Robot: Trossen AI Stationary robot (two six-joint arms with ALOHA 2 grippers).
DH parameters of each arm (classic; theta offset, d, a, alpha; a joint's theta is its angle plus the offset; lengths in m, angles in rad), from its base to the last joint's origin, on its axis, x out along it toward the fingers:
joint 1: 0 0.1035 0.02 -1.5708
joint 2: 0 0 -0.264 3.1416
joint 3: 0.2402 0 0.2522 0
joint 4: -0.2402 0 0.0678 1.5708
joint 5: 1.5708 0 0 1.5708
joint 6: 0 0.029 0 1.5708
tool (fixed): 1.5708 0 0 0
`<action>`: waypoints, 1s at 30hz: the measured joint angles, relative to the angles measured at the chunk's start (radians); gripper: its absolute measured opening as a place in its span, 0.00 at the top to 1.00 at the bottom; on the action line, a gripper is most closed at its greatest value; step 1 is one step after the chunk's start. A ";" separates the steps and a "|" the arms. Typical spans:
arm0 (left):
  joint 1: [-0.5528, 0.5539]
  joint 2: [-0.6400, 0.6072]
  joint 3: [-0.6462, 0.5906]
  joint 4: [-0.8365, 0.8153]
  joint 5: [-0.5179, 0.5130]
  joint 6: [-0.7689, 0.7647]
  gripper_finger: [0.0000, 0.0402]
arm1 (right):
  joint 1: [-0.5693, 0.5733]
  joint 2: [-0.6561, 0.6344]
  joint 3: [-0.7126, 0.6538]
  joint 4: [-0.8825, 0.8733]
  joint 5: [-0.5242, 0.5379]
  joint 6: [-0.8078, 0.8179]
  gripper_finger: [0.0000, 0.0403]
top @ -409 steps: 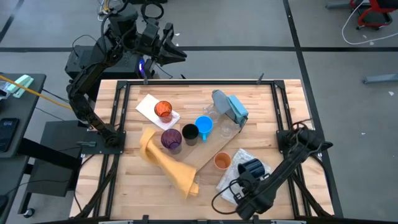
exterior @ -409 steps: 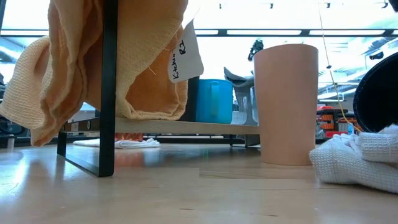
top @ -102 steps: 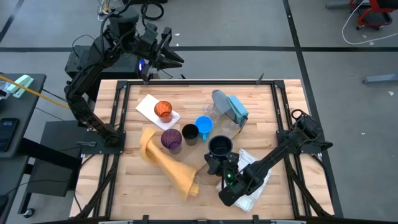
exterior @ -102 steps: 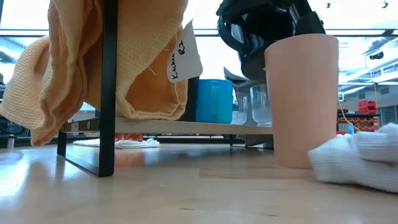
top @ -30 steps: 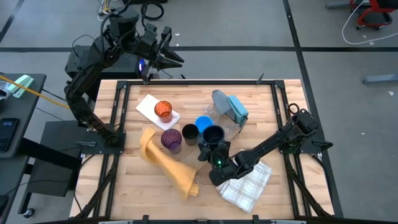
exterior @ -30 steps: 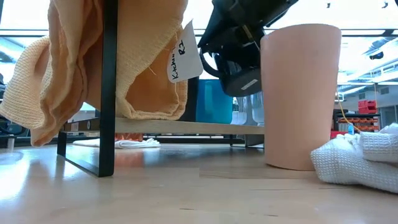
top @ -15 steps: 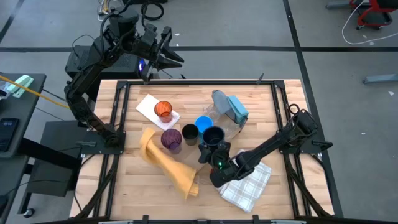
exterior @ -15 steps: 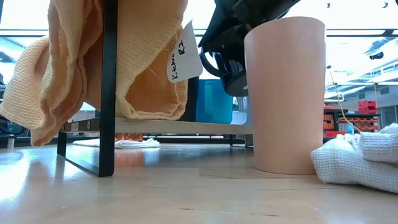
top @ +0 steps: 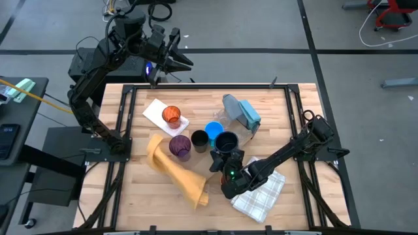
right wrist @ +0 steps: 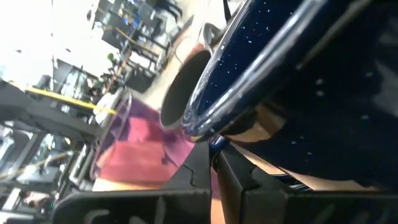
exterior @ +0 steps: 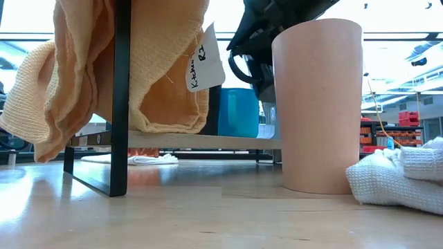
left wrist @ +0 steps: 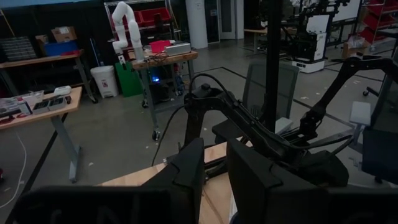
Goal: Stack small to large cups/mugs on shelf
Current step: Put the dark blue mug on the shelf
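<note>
Tabletop: speckled glossy dark navy mug (top: 226, 141)

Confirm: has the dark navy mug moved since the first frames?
Yes. The dark navy mug, shut in the right gripper, left the white checked towel at the table's near right and now sits beside the bright blue mug.

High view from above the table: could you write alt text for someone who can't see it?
The right gripper holds a dark navy mug beside a bright blue mug, black cup and purple cup on a wooden table. The left arm's gripper waits beyond the far edge.
</note>
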State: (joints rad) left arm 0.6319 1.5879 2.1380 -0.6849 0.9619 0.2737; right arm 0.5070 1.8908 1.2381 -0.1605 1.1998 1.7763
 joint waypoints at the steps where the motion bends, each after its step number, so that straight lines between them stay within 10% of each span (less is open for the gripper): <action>1: 0.000 0.000 0.000 0.000 0.000 0.000 0.81 | 0.000 0.000 0.000 0.000 0.012 0.000 0.98; 30: 0.000 0.000 0.000 0.009 0.000 0.000 0.80 | 0.000 0.105 0.000 0.079 0.022 0.076 0.98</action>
State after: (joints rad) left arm 0.6319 1.5879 2.1384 -0.6762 0.9619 0.2733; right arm 0.5068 1.9957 1.2377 -0.0810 1.2220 1.8523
